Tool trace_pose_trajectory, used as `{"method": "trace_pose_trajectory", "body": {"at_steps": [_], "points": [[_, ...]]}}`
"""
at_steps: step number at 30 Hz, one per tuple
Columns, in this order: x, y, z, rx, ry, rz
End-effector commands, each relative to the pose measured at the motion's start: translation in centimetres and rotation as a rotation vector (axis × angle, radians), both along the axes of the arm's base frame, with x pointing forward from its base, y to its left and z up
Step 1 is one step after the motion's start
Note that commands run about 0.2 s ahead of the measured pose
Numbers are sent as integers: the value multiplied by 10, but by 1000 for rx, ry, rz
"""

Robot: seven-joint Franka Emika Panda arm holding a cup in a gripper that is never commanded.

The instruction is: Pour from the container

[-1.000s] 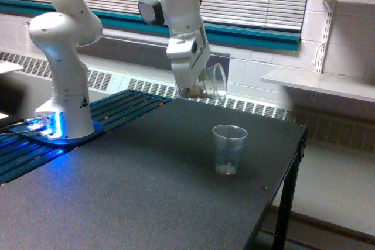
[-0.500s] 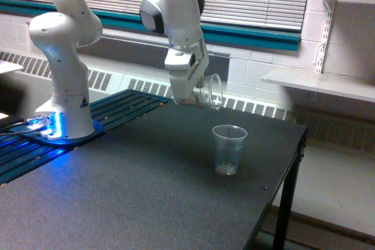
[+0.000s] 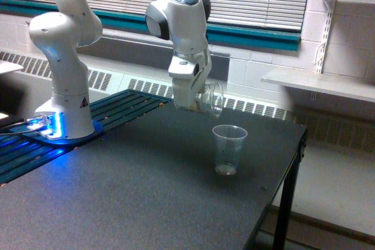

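In the exterior view my gripper is shut on the container, a small clear plastic vessel. The container is tipped on its side, its wide mouth facing the exterior view's right. It hangs above the table, a little up and to the left of a taller clear drinking cup. That cup stands upright on the dark table with a little something at its bottom. The fingers are mostly hidden behind the white hand.
The arm's white base stands at the exterior view's left on a blue-lit mount. The table's right edge drops off close to the cup. A white shelf juts from the wall at the right.
The gripper has stayed at about the same height and moved only slightly toward the drinking cup with the container. The container's mouth has tipped slightly further downward.
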State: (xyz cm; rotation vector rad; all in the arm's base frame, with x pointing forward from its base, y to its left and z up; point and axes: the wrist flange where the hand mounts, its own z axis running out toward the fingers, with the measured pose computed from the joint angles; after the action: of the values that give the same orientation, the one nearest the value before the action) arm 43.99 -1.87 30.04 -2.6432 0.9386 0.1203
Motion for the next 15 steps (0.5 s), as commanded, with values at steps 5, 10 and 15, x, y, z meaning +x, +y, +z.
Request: {"method": "trace_pose_trajectory", "body": {"at_steps": [5,10,15], "points": [[9,-5,1,1,62,5],[12,-3,-1,6,80,9],[15,0,-4,9,101,9]]}}
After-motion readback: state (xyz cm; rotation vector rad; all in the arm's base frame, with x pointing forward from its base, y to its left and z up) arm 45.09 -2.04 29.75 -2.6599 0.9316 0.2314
